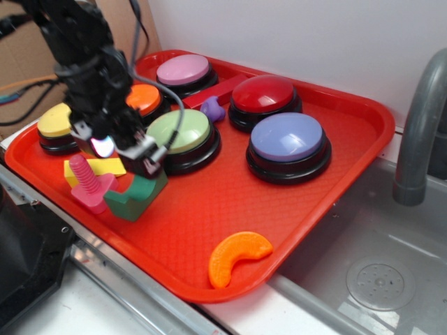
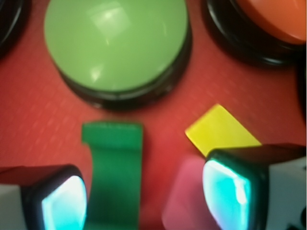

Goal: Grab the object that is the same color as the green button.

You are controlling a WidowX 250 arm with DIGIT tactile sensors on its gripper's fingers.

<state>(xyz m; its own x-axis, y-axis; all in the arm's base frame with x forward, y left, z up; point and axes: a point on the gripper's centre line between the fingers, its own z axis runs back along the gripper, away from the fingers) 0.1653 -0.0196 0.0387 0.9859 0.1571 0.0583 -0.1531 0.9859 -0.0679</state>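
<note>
Nearest in the wrist view, the pincer (image 2: 144,191) hangs with its two glowing pads (image 2: 64,203) spread wide and holding nothing. The green block (image 2: 114,175) lies between them, closer to the one pad than the other, so the gap appears lined up to close on it. Against the other pad sits a pink bolt (image 2: 184,199), close enough that it may get nudged or caught when the pads close. A yellow block (image 2: 220,129) lies just beyond the bolt.

In the exterior view, the block (image 1: 136,195) sits near the front left edge of a red tray (image 1: 335,181), directly under the black arm, with the bolt (image 1: 89,185) touching or nearly touching its left side. The block's arch shape gives flat sides for gripping.

Just behind the block stands the green button (image 1: 179,130), the colour reference for the task. Further back are yellow (image 1: 56,120), orange (image 1: 143,98), pink (image 1: 184,70), red (image 1: 263,93) and lavender (image 1: 287,137) buttons. An orange crescent (image 1: 237,257) lies apart at the tray's near edge, toward the sink.
</note>
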